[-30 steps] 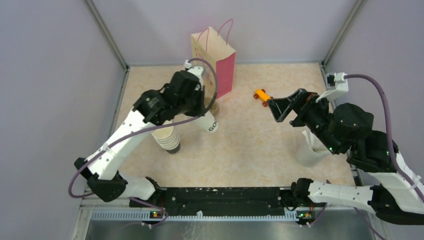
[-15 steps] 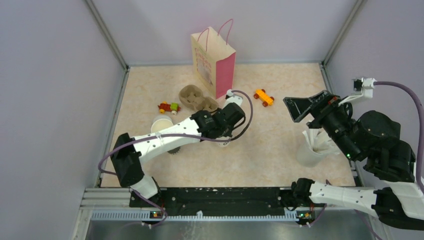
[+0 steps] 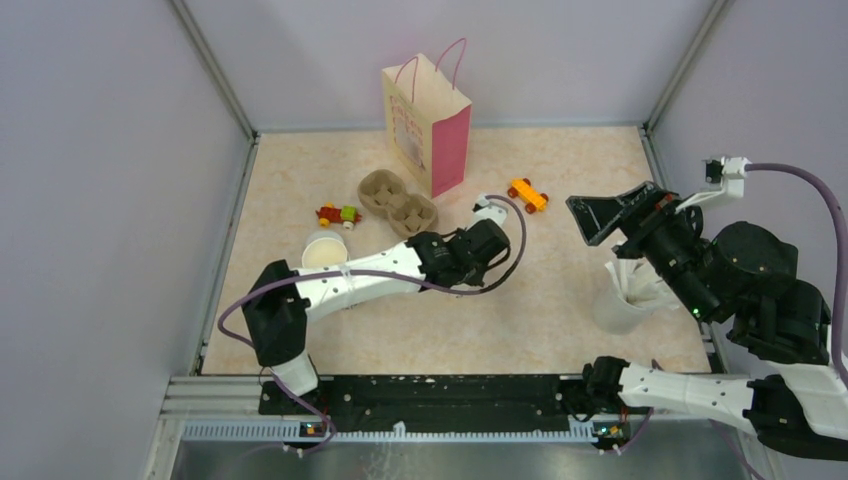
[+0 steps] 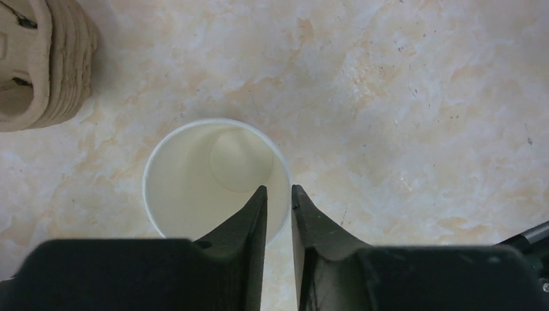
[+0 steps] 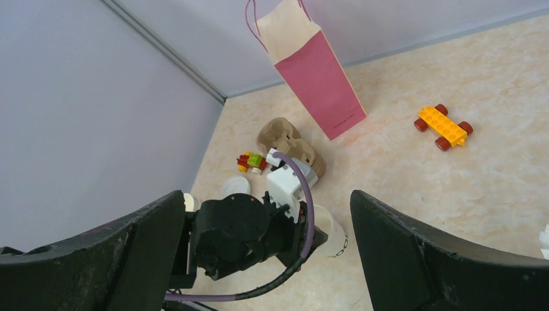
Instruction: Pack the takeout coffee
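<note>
My left gripper is starting to open on the rim of a lidless white paper cup, one finger inside and one outside. I look straight down into the empty cup. In the right wrist view this cup tilts under the left wrist near the table, with dark lettering on its side. In the top view the left wrist hides it at mid-table. No lidded cup shows. A round white disc lies near the toys; I cannot tell what it is. My right gripper is wide open, empty and raised at the right.
A pink paper bag stands at the back. A brown cup carrier lies before it. Small toy bricks and an orange toy car lie nearby. A cream open cup top shows beside my left arm. A larger white cup of sticks stands under my right arm.
My left arm swung down from beside the carrier and bag to mid-table with the cup, then edged right. My right arm pulled back right earlier and has since held still.
</note>
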Robot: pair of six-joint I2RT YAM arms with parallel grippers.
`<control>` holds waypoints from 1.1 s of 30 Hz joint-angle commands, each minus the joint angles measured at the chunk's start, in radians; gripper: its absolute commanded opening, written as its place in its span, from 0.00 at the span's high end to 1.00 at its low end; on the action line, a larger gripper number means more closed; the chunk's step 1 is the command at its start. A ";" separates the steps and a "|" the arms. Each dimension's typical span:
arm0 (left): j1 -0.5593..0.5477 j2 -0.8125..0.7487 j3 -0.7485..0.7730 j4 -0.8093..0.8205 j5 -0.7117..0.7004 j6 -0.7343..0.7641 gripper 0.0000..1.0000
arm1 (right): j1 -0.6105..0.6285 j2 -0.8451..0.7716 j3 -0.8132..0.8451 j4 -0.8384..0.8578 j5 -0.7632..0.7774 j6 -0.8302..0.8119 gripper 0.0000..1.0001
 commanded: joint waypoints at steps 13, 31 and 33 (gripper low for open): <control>0.013 -0.217 0.225 -0.135 -0.008 -0.094 0.01 | 0.006 0.020 -0.129 0.026 -0.041 0.135 0.05; 0.040 -0.526 0.257 -0.587 -0.207 -0.138 0.01 | -0.137 0.325 -0.154 -0.024 -0.273 0.086 0.03; 0.066 -0.487 0.316 -0.662 -0.212 -0.146 0.01 | -0.141 0.341 -0.156 0.011 -0.309 0.063 0.03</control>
